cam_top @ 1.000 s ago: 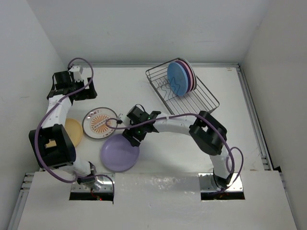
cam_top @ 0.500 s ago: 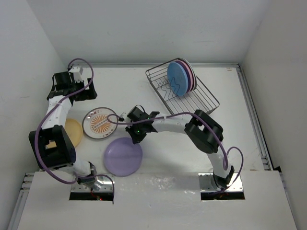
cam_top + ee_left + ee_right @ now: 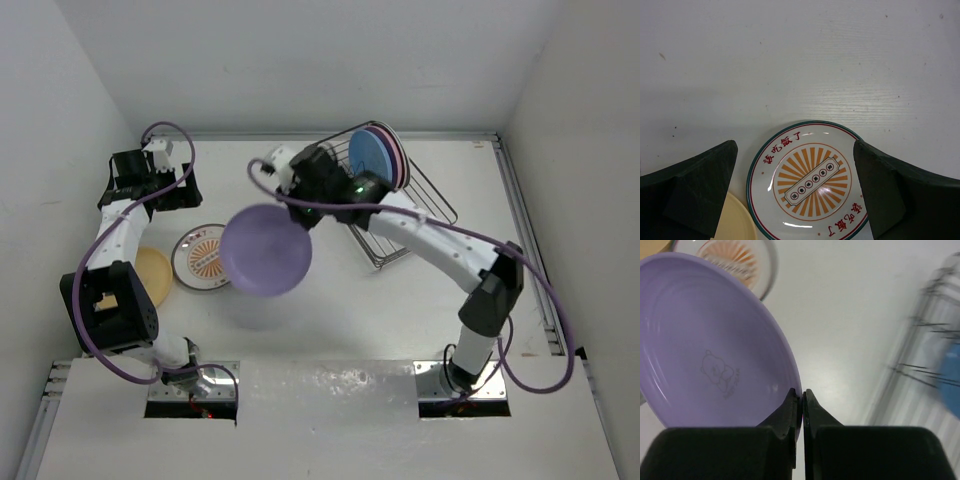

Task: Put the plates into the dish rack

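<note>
Spanning the far-right part of the table (image 3: 340,330), the dish rack (image 3: 432,198) is silver wire w/ raised sides. A blue plate (image 3: 367,160) stands on edge in it, w/ pinkish ones (image 3: 398,158) upright behind.

The purple plate (image 3: 265,250) is up off the table, tilted, left of the rack & over the table's middle. It's carried by the right gripper (image 3: 802,392), jaws pressed together on its rim. Looks: plain lilac, shallow, concentric rings, faint bear print in the well.

Handling: prob. light, stiff, glossy, so slippery. Such a thin rim pinch may let it swing or slide. A deeper bite on the rim, opposite the edge going into the slot, seems safer. Could chip if dropped.

Flat on the table at left: sunburst plate (image 3: 807,182) & yellow plate (image 3: 152,275), just beside each other. The left gripper (image 3: 795,147) hovers over the sunburst one, jaws spread wide, holding nothing.
</note>
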